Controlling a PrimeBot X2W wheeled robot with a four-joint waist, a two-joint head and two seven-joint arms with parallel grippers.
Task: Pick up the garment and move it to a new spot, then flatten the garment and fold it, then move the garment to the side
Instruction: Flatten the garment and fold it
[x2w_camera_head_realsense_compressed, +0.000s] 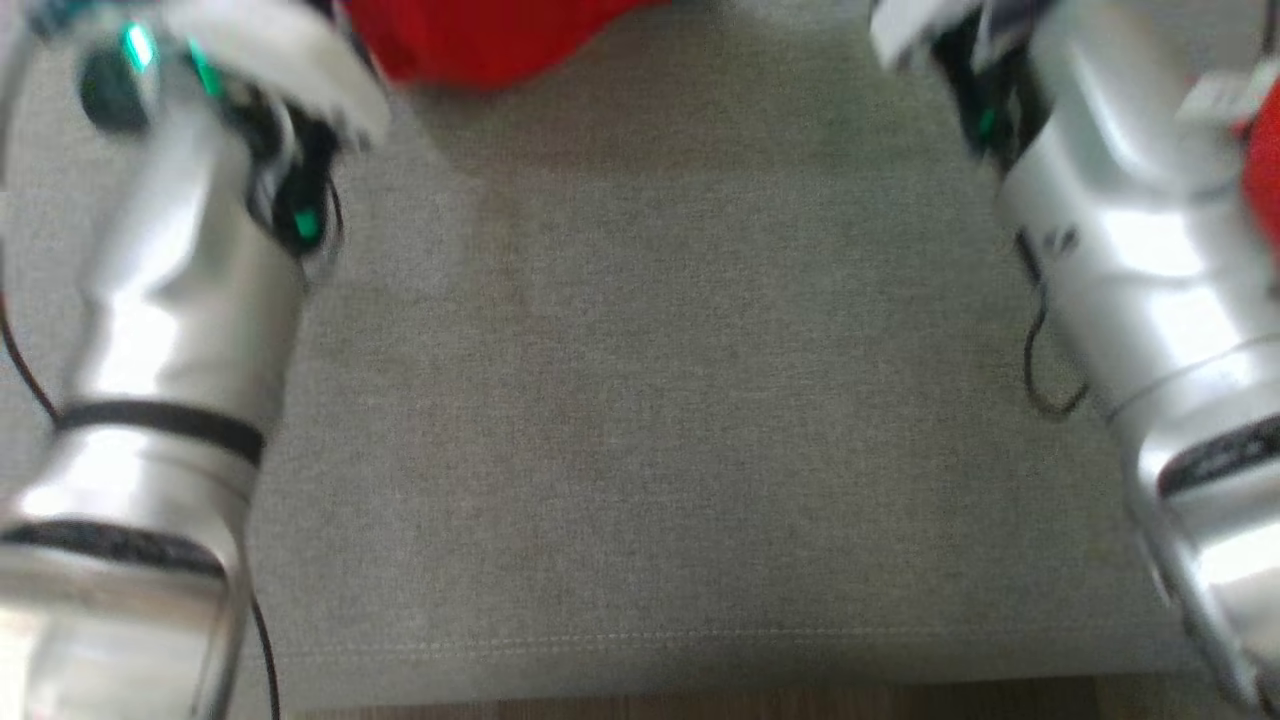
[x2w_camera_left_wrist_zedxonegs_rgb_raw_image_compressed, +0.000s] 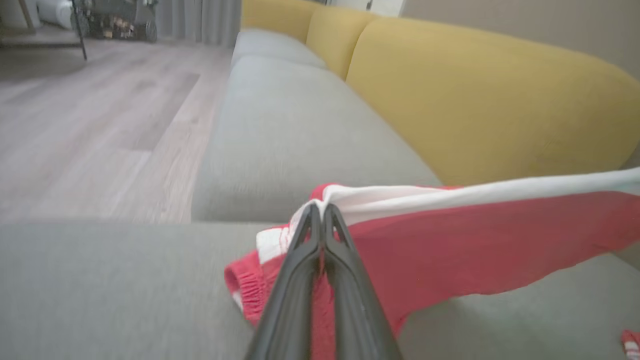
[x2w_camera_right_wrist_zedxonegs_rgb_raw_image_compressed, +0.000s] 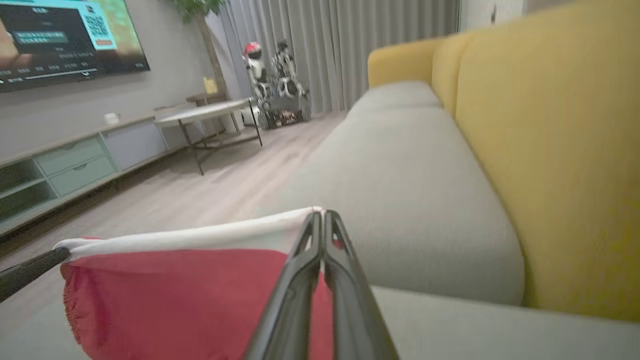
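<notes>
While the left hand (x2w_camera_left_wrist_zedxonegs_rgb_raw_image_compressed: 321, 207) and right hand (x2w_camera_right_wrist_zedxonegs_rgb_raw_image_compressed: 321, 215) each pinch its white top edge, the garment (x2w_camera_left_wrist_zedxonegs_rgb_raw_image_compressed: 475, 245) hangs stretched between them over the grey sofa (x2w_camera_left_wrist_zedxonegs_rgb_raw_image_compressed: 300, 130) seat. Red fabric, white band, scrunchy elastic hem at one end.

red garment (x2w_camera_left_wrist_zedxonegs_rgb_raw_image_compressed: 475, 245) with white band (x2w_camera_left_wrist_zedxonegs_rgb_raw_image_compressed: 500, 192), grey seat cushions (x2w_camera_left_wrist_zedxonegs_rgb_raw_image_compressed: 300, 130), mustard-yellow backrests (x2w_camera_left_wrist_zedxonegs_rgb_raw_image_compressed: 475, 95), pale wood-grain floor (x2w_camera_left_wrist_zedxonegs_rgb_raw_image_compressed: 100, 125)

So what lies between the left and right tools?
The red garment, its white edge stretched from left tool to right tool; right wrist view shows it.
</notes>
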